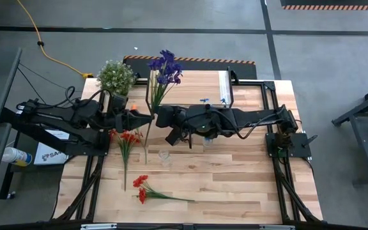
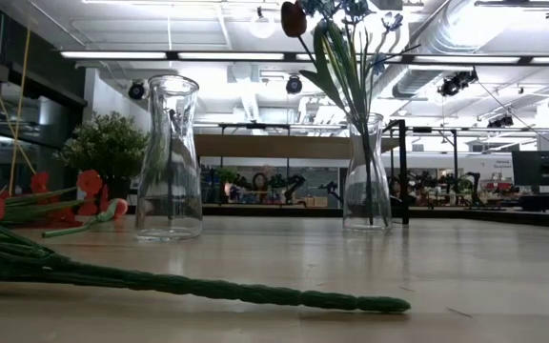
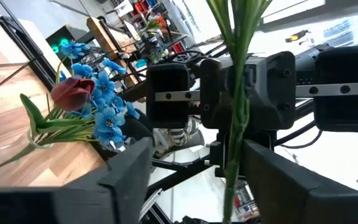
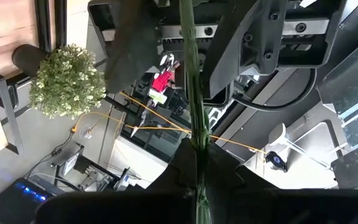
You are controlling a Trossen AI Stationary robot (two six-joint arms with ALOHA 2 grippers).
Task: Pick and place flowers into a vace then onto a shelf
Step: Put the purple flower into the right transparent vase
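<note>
A long green flower stem [image 4: 193, 93] is hanging in mid-air above the bench [image 1: 235, 185], pinched between the clenched fingers of the right gripper [image 4: 197, 171]. The left gripper [image 3: 194, 168] is facing it with released fingers either side of the stem. Beyond them, blue-and-red flowers are standing in a glass vase [image 2: 366, 176].

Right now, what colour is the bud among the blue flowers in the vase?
Dark red bud, clearest in the left wrist view.
</note>
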